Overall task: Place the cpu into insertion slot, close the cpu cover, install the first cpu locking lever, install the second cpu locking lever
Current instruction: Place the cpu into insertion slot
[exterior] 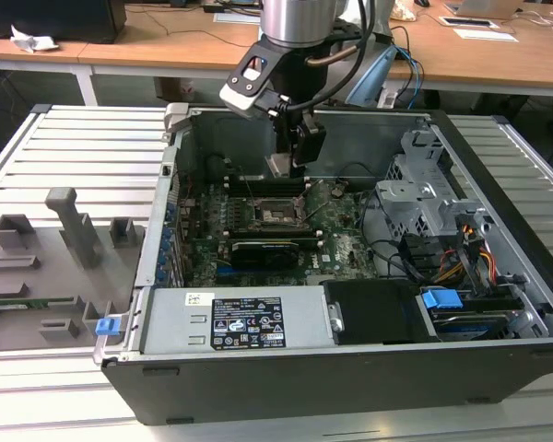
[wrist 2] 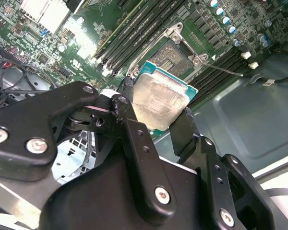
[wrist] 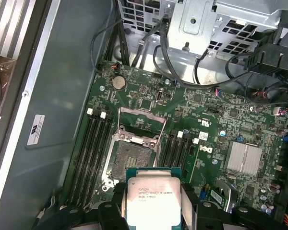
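A: Where is the cpu (wrist: pixel 153 199)?
B: Pinched in the gripper (wrist: pixel 153 207). A black finger (wrist: pixel 116 203) presses on each of two opposite edges. It hangs above the green motherboard (wrist: pixel 206 108), clear of the board.

A: In the socket yet?
B: No. The insertion slot (wrist: pixel 134 160) lies bare. In the first wrist view the chip sits just beside it and overlaps its near rim.

A: Which way does it face?
B: The dull metal top faces up toward both wrist cameras. Its green border shows around the lid in the second wrist view (wrist 2: pixel 159 103).

A: Long axis?
B: It is close to square, so I cannot pick one. Its edges are turned a little from the socket's rim.

A: The cpu cover (wrist: pixel 140 123)?
B: Swung open off the socket, on the far side from the chip. Board shows through its window.

A: From the exterior view?
B: The arm reaches down into the open computer case (exterior: pixel 286 387). The gripper (exterior: pixel 289 171) holds the chip (exterior: pixel 278 165) above the socket (exterior: pixel 275 214). A long black card (exterior: pixel 272 249) lies nearer the camera than the socket. I cannot judge tilt from there.
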Controlling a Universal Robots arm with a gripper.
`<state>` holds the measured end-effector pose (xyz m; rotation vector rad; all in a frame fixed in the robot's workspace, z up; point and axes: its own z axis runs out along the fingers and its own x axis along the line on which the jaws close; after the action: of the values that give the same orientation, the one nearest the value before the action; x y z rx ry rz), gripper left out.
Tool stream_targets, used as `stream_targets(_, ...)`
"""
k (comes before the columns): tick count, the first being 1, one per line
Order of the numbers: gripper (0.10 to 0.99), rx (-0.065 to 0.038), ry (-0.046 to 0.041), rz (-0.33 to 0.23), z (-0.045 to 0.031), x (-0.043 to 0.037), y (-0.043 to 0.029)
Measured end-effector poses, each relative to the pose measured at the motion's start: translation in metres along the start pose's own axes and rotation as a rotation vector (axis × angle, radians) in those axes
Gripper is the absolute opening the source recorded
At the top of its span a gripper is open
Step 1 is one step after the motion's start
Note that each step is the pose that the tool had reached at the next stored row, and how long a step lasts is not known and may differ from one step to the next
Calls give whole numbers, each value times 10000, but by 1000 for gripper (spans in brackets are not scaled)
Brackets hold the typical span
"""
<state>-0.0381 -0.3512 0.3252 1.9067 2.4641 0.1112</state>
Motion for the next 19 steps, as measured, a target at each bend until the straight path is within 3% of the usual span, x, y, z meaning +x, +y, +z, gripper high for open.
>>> stream_targets(19, 541, -1, -1, 15, 46, -1, -3)
